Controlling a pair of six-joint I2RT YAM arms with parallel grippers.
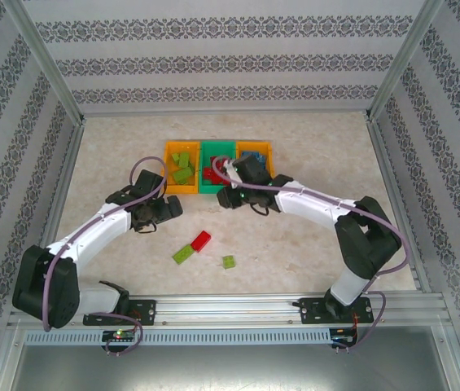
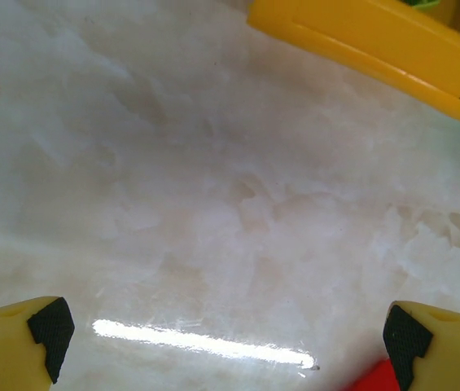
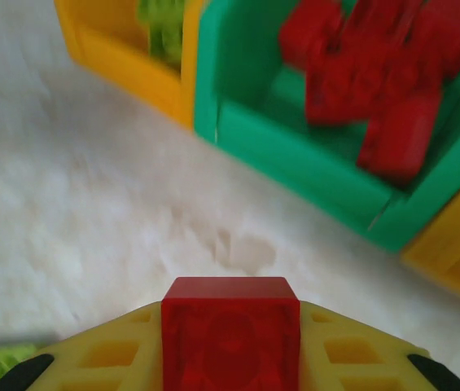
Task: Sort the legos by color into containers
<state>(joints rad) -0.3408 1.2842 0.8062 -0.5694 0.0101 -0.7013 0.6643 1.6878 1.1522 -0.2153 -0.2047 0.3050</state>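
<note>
Right claw (image 3: 230, 371) clamped on red lego brick (image 3: 230, 326), probably bound for blurry green middle bin (image 3: 295, 167) holding red legos (image 3: 392, 130); left claw (image 2: 228, 338) spread wide over surface (image 2: 213, 204), waiting.

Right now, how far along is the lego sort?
Looks partly done: lime bricks lie in the left orange bin, and a red pile sits in the green bin. In hand: the right gripper is shut on a held red brick, facing the green bin. Left: a loose red brick, a neighbouring lime brick and a lone lime brick on the table. The left gripper is open.
</note>
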